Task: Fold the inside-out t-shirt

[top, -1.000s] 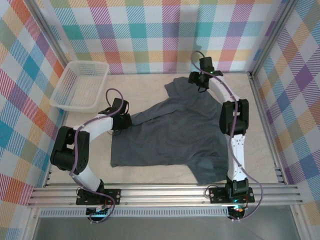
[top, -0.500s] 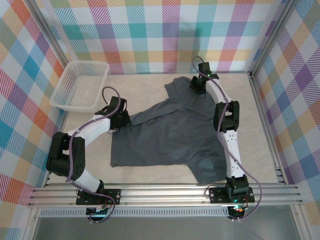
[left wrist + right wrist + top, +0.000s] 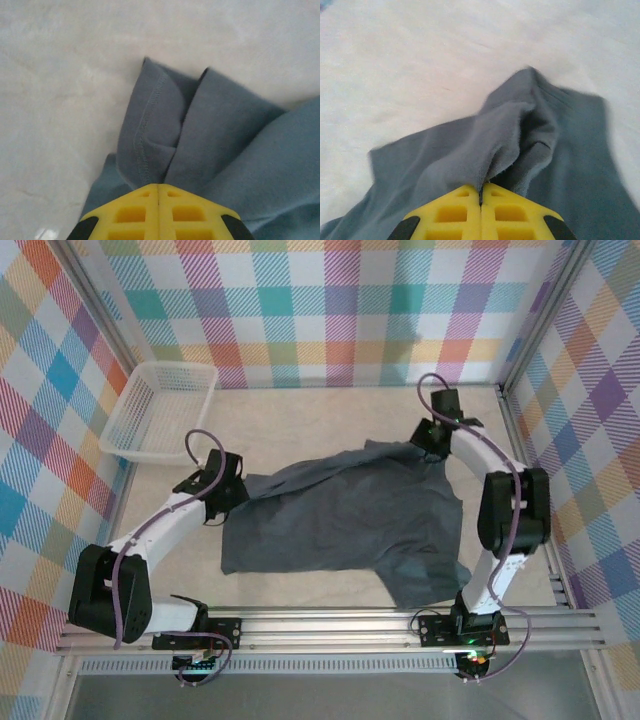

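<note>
The inside-out t-shirt [image 3: 350,520] lies spread over the middle of the counter [image 3: 300,410], mostly flat but wrinkled, with one part trailing toward the near edge. I see no clean fold in it, so I judge the task to be at its beginning. The jaws of the left arm [image 3: 165,530] are closed on a pinch of cloth at the shirt's left end, where a stitched hem [image 3: 150,120] shows; it is perhaps a sleeve, but I cannot be sure. The jaws of the right arm [image 3: 500,500] are closed on a bunched edge at the far right corner. All the folding remains to do. The counter is pale beige and faintly marbled. A white basket [image 3: 200,410] stands at its far left corner, well apart from the shirt. Checked walls [image 3: 300,310] in many colours surround it, and a metal rail [image 3: 330,625] runs along the near edge.
</note>
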`<control>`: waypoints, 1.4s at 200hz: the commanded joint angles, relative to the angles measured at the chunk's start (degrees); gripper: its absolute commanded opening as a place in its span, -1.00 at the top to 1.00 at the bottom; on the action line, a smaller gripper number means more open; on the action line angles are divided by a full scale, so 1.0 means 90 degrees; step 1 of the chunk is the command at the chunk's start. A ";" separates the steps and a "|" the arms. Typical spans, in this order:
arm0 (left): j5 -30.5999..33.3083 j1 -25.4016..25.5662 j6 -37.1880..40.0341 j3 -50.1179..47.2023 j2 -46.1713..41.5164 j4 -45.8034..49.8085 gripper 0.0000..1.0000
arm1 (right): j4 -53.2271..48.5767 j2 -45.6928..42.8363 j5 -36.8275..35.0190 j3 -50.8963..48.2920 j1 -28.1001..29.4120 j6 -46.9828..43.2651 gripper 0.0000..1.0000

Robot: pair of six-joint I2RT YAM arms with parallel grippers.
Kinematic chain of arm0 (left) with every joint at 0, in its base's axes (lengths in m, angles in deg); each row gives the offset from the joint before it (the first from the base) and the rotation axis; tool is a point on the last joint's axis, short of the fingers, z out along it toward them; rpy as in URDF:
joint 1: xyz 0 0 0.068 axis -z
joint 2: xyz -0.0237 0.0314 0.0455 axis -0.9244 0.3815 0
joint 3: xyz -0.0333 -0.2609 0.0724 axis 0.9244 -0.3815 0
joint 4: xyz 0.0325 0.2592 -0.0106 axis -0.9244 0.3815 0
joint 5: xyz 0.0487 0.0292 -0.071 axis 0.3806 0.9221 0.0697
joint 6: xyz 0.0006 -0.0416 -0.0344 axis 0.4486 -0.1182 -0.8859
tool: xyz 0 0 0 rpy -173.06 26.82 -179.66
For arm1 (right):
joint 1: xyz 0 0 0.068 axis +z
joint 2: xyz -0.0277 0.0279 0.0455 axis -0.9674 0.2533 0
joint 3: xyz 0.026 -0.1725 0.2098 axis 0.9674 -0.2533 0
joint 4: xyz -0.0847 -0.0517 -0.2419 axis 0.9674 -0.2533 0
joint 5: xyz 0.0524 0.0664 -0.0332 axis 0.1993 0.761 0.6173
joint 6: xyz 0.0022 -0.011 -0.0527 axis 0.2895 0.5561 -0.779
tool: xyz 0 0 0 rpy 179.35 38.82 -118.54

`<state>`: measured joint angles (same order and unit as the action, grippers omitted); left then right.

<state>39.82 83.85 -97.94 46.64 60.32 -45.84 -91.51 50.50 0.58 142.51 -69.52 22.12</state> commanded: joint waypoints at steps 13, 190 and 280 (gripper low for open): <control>0.0570 -0.0018 -0.0206 0.0012 -0.0050 0.0395 0.56 | -0.0257 -0.0048 -0.0396 -0.0984 -0.0380 0.0857 0.83; -0.2080 -0.0516 -0.0447 0.0871 0.1630 0.0274 0.34 | -0.0308 -0.0353 0.1135 -0.0636 -0.0332 0.0597 -0.01; -0.1838 -0.0597 -0.0338 0.0776 0.1318 0.0833 0.36 | -0.0366 -0.0346 0.1126 -0.0636 -0.0325 0.0573 -0.01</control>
<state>19.69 79.04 -101.33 54.45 73.61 -42.76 -93.98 47.00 10.07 135.27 -72.98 27.70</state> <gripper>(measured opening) 0.294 0.505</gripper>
